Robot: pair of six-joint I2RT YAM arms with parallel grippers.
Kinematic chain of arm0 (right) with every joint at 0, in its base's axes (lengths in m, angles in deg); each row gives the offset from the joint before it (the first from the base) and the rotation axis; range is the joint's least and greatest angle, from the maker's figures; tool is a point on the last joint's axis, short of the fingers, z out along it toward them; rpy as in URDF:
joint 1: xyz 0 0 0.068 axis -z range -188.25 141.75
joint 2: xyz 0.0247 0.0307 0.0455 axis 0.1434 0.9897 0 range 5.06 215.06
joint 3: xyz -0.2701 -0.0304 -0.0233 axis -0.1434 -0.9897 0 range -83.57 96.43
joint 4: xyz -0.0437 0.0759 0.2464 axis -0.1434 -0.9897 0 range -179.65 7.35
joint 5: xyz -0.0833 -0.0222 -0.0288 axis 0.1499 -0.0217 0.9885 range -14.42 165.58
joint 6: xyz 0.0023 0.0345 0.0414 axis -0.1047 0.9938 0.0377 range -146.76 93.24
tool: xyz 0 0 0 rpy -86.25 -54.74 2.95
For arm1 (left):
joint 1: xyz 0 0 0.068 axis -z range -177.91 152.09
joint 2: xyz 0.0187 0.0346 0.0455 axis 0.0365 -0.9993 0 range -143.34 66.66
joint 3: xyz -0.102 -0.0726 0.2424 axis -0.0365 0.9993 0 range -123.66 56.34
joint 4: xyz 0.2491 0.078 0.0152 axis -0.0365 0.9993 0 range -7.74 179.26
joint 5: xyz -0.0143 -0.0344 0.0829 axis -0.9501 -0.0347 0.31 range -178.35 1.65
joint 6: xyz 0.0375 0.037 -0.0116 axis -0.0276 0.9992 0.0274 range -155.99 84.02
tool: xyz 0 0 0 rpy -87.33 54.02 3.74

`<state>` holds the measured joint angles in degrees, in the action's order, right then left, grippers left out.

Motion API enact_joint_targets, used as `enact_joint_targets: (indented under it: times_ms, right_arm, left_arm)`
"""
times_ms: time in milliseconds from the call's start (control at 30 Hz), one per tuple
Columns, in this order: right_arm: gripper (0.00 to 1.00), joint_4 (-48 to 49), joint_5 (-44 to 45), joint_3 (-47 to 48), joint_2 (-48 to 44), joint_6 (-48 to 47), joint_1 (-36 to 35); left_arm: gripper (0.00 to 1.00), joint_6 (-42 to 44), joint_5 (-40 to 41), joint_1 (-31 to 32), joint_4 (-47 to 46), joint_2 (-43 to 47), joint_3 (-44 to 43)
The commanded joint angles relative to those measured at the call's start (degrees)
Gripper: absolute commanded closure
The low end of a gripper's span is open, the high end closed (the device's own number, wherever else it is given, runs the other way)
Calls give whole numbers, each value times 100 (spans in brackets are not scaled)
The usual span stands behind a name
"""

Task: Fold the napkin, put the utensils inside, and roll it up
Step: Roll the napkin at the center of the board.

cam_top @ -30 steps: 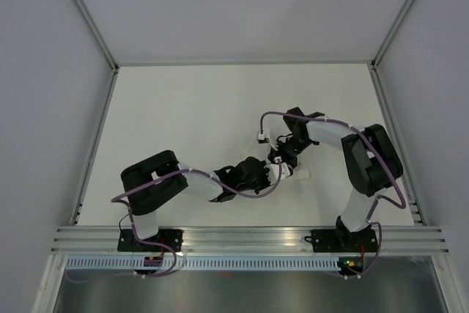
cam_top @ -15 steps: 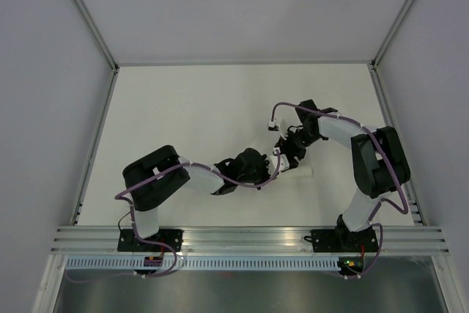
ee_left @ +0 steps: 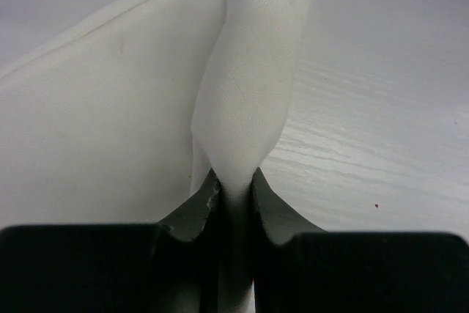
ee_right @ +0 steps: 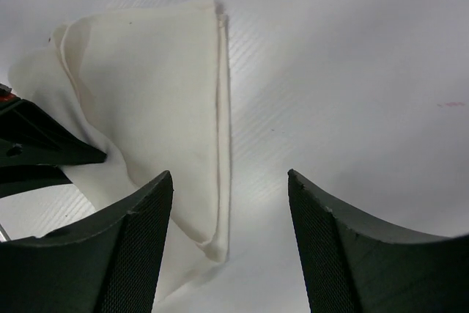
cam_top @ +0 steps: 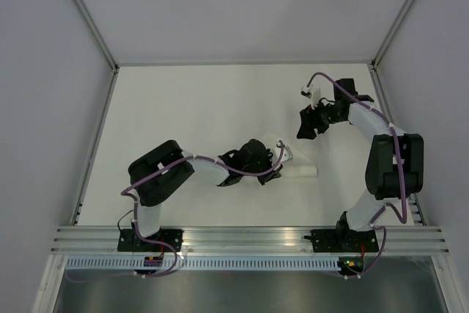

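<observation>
White table (cam_top: 183,108) | left gripper (ee_left: 234,190) clamped on napkin (ee_left: 249,86) fold | right gripper (cam_top: 305,128) spread wide, empty, just far-right of napkin | napkin axis probably left-right | left arm nearer

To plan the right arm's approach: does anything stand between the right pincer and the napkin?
Nothing visible does. The open right pincer faces the napkin across the table; the left pincer, shut on the napkin, sits off to one side.

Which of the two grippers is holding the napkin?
The left gripper: it pinches a fold of the napkin, while the right gripper is open and empty.
</observation>
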<state>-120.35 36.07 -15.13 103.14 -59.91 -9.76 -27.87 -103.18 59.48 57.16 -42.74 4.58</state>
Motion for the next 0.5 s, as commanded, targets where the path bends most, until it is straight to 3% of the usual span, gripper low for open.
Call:
enact_joint_targets:
  times_ms: [0,200,467]
  right_arm:
    - [30,61,-540,388,-307,195,564]
    - [30,-265,-866,293,-676,-288,960]
    - [27,-326,-1007,-848,-1923,-1473,899]
  left_arm:
    - [98,-469,-327,-157,1832,-582,36]
    - [98,-750,-459,-438,2439,-714,-281]
    - [98,-1093,-889,-702,3309,-977,-720]
